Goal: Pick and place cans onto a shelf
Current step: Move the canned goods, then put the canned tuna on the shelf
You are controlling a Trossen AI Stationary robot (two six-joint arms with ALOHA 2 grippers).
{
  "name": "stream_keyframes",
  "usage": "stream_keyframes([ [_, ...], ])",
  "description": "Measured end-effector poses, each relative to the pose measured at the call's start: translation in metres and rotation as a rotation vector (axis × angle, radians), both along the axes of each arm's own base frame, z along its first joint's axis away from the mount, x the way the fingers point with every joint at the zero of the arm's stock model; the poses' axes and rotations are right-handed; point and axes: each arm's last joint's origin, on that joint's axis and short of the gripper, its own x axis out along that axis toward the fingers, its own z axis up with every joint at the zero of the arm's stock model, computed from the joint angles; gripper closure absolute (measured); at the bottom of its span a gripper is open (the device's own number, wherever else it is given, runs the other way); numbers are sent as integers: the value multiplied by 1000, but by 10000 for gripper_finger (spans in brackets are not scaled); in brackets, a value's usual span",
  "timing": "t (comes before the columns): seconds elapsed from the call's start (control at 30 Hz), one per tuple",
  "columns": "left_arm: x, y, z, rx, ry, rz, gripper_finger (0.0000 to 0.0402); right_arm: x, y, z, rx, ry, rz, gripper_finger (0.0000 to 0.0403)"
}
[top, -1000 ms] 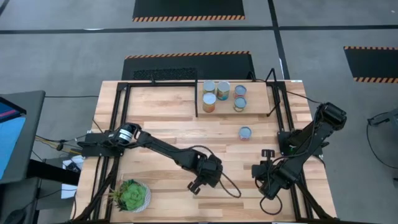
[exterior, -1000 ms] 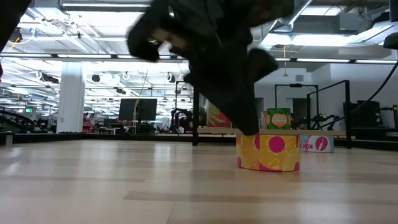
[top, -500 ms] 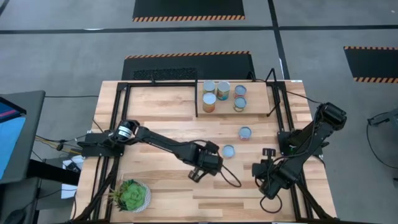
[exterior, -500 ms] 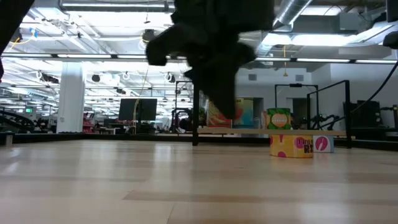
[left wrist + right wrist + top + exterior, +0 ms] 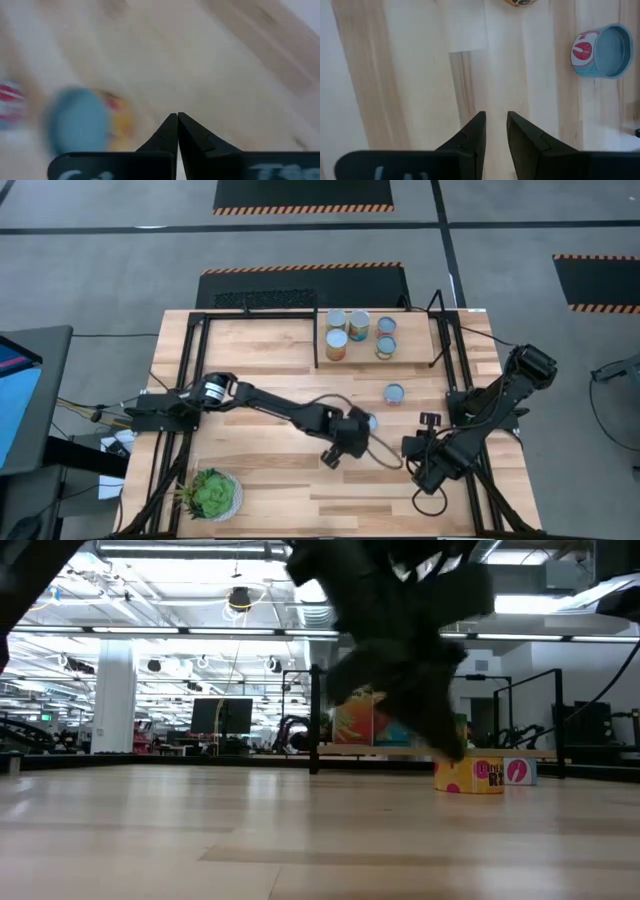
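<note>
Left gripper (image 5: 350,442) hung over the mid-front of the table (image 5: 260,365) with its fingers (image 5: 170,131) pressed together on nothing, beside a yellow can (image 5: 85,122) whose top only peeked past the wrist from above, while the right gripper (image 5: 425,470) waited near the front right edge with a narrow gap between its fingers (image 5: 470,135). The overhead picture showed the shelf (image 5: 410,340) at the back edge carrying five cans (image 5: 337,344), with bare board on its right part and open table between it and a lone can (image 5: 395,393). At table height that lone can's red-and-white label (image 5: 510,771) showed behind the yellow can, with bare wood across the foreground.
</note>
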Motion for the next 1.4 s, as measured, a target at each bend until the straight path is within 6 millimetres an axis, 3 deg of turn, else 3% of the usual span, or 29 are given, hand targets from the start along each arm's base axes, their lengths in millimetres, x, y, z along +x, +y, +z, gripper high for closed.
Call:
stream_keyframes([
  [0.1,11,13,10,-11,-73,14,401,0,-1,0,-2,4,-4,301],
  [0.27,13,34,6,-57,-39,28,402,-2,-1,0,-13,16,5,301],
  [0.43,13,32,6,-129,-31,-12,401,-3,-1,0,-17,20,7,301],
  [0.63,24,35,-22,-28,-74,34,401,-3,-1,0,-15,16,-10,301],
  [0.8,25,38,-13,70,-123,88,401,-4,-1,0,-11,11,-37,301],
  [1.0,9,37,14,91,-52,139,401,-6,-2,1,-34,21,-36,301],
  [1.13,-13,38,30,103,89,203,401,-3,-8,3,-151,-70,-28,301],
  [1.27,-38,40,51,111,225,270,401,8,-20,6,-286,-188,-53,301],
  [1.4,-63,50,59,136,389,319,401,21,-38,9,-388,-257,-118,301],
])
